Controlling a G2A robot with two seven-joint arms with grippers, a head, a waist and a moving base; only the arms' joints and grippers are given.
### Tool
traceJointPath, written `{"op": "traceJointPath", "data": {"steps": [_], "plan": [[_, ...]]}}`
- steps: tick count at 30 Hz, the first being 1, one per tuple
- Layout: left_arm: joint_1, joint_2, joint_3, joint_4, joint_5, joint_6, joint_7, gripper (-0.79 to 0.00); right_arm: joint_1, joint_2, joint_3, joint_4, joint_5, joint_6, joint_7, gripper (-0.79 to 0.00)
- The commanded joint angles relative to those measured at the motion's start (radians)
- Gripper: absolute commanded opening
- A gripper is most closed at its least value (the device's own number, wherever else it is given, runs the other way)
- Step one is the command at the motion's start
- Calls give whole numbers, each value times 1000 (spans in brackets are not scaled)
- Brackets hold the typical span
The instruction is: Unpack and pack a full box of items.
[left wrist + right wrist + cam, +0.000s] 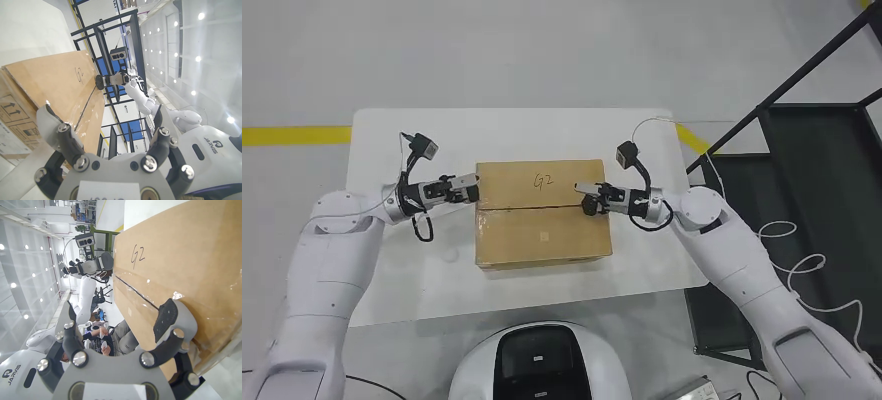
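Note:
A closed cardboard box marked with handwriting stands in the middle of the white table. Its two top flaps meet in a seam under clear tape. My left gripper is at the box's left end, open, level with the top edge; in the left wrist view one finger lies against the box by the seam's end. My right gripper is at the opposite end, also open, with one pad on the box top at the seam. Nothing is held.
A black metal rack stands right of the table, with white cables trailing over it. A yellow line runs on the floor behind. The table has bare surface left, right and in front of the box.

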Motion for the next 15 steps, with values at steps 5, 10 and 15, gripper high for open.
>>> {"op": "traceJointPath", "data": {"steps": [5,10,15], "plan": [[70,22,-71,-65,-91,11,-11,0,9,-6,-4,-1,-13,14,-2,0],[75,23,-75,-69,-99,12,-11,0,8,-8,-3,-1,-6,26,3,0],[75,23,-75,-69,-99,12,-11,0,8,-8,-3,-1,-6,26,3,0]]}}
